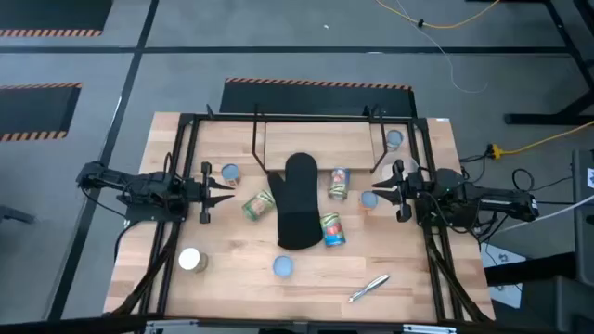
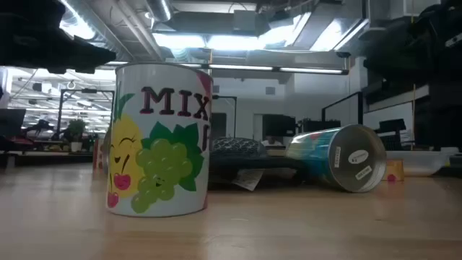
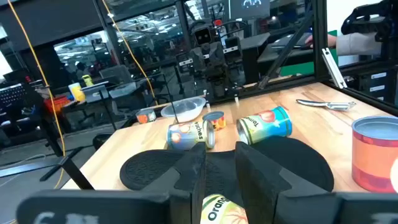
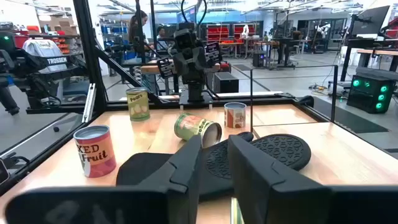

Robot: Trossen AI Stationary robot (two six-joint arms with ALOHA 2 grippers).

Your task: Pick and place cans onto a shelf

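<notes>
Left tool [image 1: 223,192]: well above the left side of the table [image 1: 418,269], fingers slightly parted and empty; a tipped can [image 1: 257,205] lies just ahead of it
Right tool [image 1: 380,193]: facing it from the right side, fingers likewise a little apart, holding nothing; a standing can [image 1: 368,199] is just beside its tips
Cans [image 1: 339,183]: scattered over the table, some upright, some on their sides, around a black oven mitt [image 1: 297,199]; one sits by the shelf's right end
Shelf [image 1: 320,139]: at the table's far edge, between the two arms; the middle of its top board is bare
Handling: probably stiff, smooth tins with some heft (the fruit labels suggest full ones); best taken across the round wall at mid-height; the tipped ones may roll if nudged
Room: open wood in front of the shelf; the mitt, the thin shelf rods and the black frame posts [image 1: 181,158] along each side are the edges to clear
</notes>
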